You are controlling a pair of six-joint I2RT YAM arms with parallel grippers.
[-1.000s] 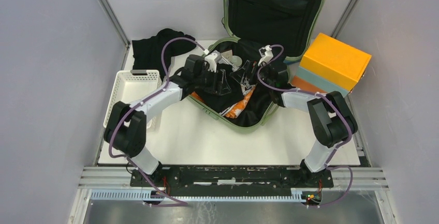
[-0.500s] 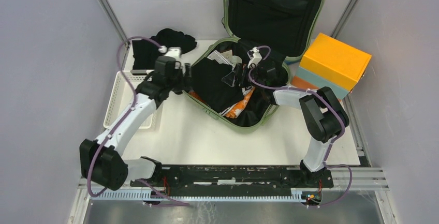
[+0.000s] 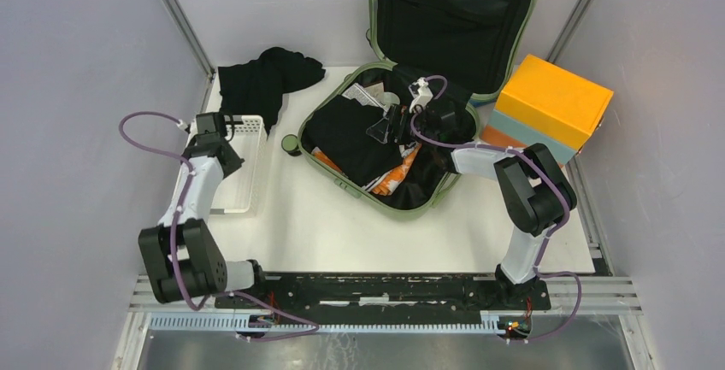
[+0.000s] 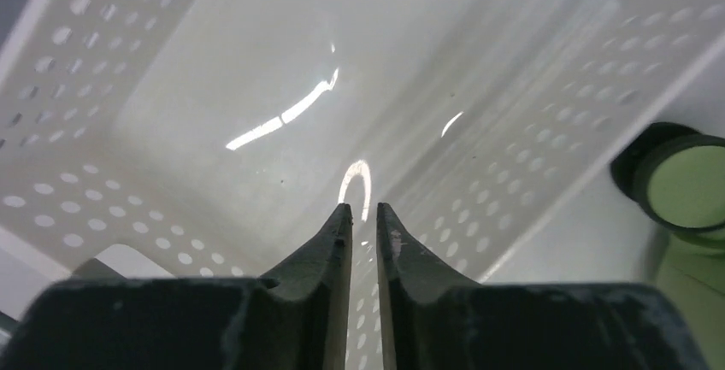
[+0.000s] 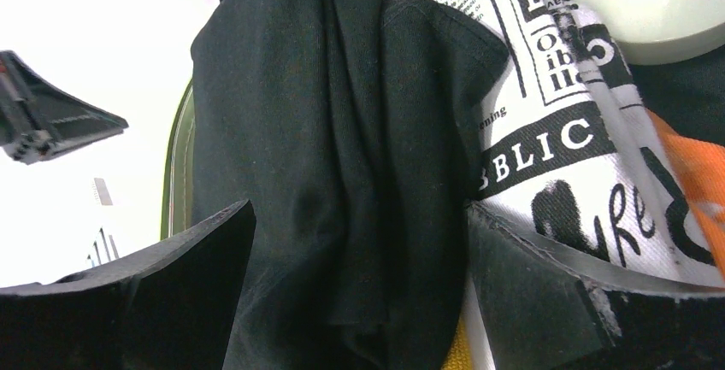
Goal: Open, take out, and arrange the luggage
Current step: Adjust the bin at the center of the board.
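The left gripper (image 4: 363, 209) hangs over the white basket (image 3: 246, 169), jaws almost closed with only a thin slit between them, gripping nothing. A black cloth (image 3: 265, 79) lies behind the basket. The luggage (image 3: 453, 20) sits mid-table at the back, open, with its lid upright. The right gripper (image 5: 359, 216) is inside it, jaws wide apart over a black garment (image 5: 342, 131) beside printed fabric (image 5: 547, 114). An orange box (image 3: 556, 101) stands on the right.

White basket (image 3: 249, 169), black garment (image 3: 261, 79), orange-and-blue box (image 3: 551, 101)
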